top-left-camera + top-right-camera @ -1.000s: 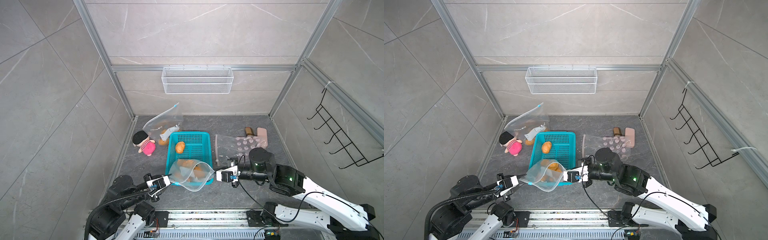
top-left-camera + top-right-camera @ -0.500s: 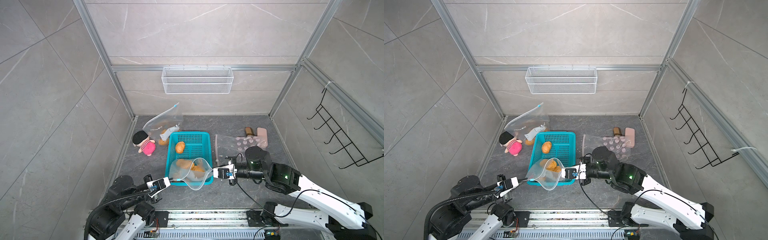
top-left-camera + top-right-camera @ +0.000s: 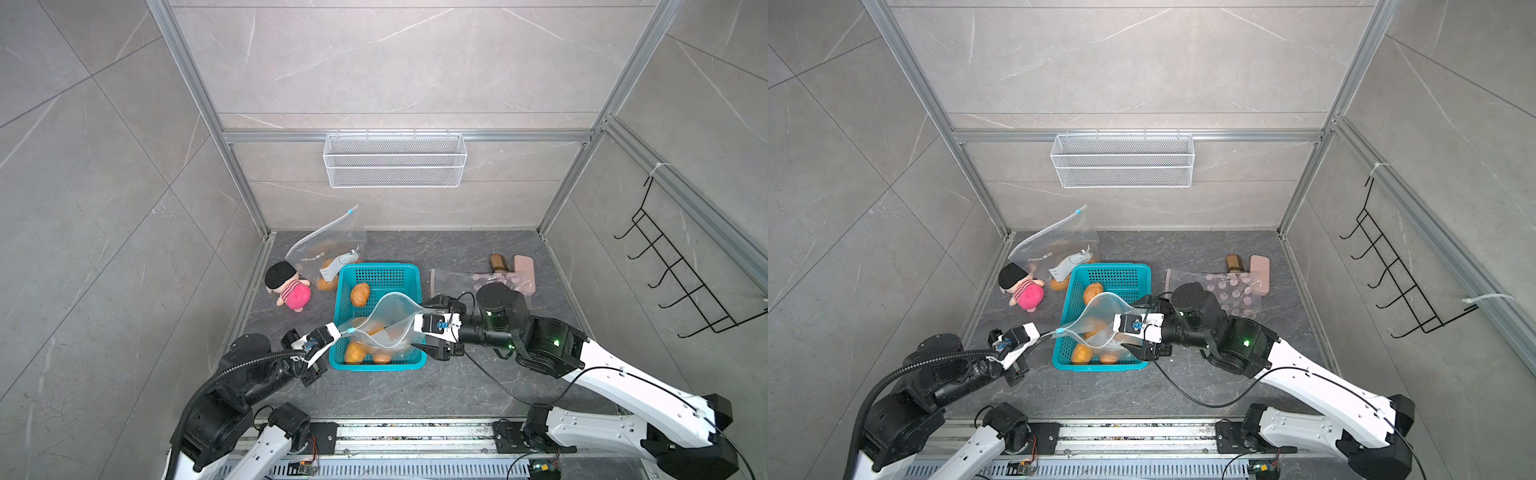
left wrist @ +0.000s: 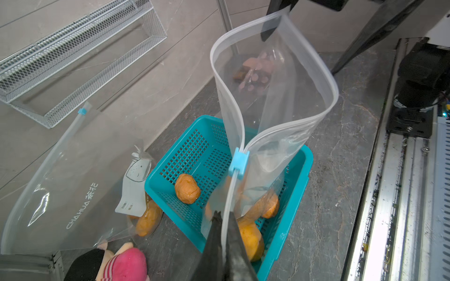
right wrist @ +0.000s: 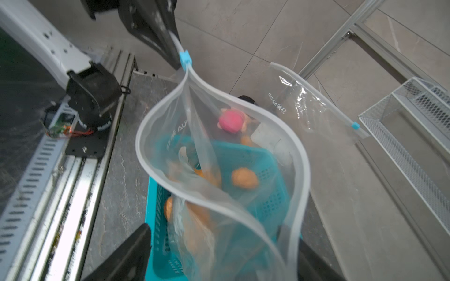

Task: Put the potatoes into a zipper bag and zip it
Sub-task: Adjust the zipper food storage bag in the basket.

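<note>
A clear zipper bag (image 3: 390, 320) (image 3: 1100, 318) hangs over the teal basket (image 3: 378, 366) with its mouth bulged wide. My left gripper (image 4: 222, 214) (image 3: 337, 331) is shut on the bag's zipped end, just behind the blue slider (image 4: 239, 161). Opposite it, my right gripper (image 5: 219, 253) (image 3: 422, 326) is open, its jaws spread either side of the bag's other end, and the rim (image 5: 302, 170) brushes one finger. One potato (image 3: 360, 294) (image 4: 187, 188) lies bare in the basket. Several more potatoes (image 3: 355, 353) show through the bag's film; I cannot tell whether they are inside it.
A second clear bag (image 3: 328, 249) holding potatoes leans in the back left corner beside a pink plush doll (image 3: 291, 286). A flat bag with pink dots (image 3: 473, 278), a brown bottle (image 3: 496, 262) and a pink block (image 3: 523, 266) lie right of the basket. A wire shelf (image 3: 395, 160) hangs on the back wall.
My right gripper has let go of the bag's end and opened wide after moving left toward the basket. The bag's mouth has bulged open. My left gripper closed fully on the bag.
</note>
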{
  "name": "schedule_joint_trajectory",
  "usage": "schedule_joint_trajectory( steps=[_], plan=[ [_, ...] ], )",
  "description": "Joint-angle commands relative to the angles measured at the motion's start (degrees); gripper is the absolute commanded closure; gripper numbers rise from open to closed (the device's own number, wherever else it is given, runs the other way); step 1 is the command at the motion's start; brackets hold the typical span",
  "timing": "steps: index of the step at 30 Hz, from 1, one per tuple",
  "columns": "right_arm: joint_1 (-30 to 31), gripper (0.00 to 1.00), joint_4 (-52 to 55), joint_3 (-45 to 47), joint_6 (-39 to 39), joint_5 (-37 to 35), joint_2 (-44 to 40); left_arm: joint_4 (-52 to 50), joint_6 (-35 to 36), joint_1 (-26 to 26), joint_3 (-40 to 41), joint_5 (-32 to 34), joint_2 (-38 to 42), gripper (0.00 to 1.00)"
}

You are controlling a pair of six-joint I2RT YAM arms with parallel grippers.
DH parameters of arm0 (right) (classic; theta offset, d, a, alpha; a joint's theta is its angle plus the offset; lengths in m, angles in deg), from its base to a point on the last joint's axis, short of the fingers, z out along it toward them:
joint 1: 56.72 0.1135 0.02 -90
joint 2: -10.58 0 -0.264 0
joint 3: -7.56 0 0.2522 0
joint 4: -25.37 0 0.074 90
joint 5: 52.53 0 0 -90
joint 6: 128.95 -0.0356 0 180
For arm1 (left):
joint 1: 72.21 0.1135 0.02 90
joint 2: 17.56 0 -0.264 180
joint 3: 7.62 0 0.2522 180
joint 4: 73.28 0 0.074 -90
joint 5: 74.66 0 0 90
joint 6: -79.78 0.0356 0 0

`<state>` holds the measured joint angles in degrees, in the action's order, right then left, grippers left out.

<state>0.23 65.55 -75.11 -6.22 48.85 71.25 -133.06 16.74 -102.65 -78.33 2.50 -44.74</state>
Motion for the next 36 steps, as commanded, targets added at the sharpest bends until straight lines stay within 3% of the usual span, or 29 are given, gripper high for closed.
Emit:
schedule_joint_trajectory(
  steps=[1,4,12,18,26,32,36],
  plan=[
    [-0.2,0.14,0.4,-6.1,-5.4,4.6,-2.3,-0.7,-2.9,0.1,-4.4,6.0,-2.9,1.0],
    [-0.2,0.13,3.1,-13.1,-5.8,11.2,1.1,0.0,-2.9,0.1,-8.8,7.2,-5.7,1.0],
    [-0.2,0.18,14.7,-44.4,-4.9,14.7,23.7,-5.6,0.7,0.2,-26.1,4.9,-16.7,1.0],
    [0.6,0.29,22.7,-60.2,-5.5,17.8,36.4,-7.8,0.1,0.2,-28.4,2.8,-18.0,1.0],
    [1.9,0.41,22.8,-59.3,-7.9,19.1,39.9,-10.0,-2.3,0.1,-28.7,2.6,-18.5,1.0],
    [2.0,0.58,23.0,-59.2,-8.1,18.6,40.3,-10.9,-2.3,0.2,-29.1,2.4,-19.2,1.0],
    [2.2,0.59,23.7,-59.1,-7.4,16.9,40.7,-10.5,-3.1,0.2,-28.9,2.6,-19.1,1.0]
  ],
)
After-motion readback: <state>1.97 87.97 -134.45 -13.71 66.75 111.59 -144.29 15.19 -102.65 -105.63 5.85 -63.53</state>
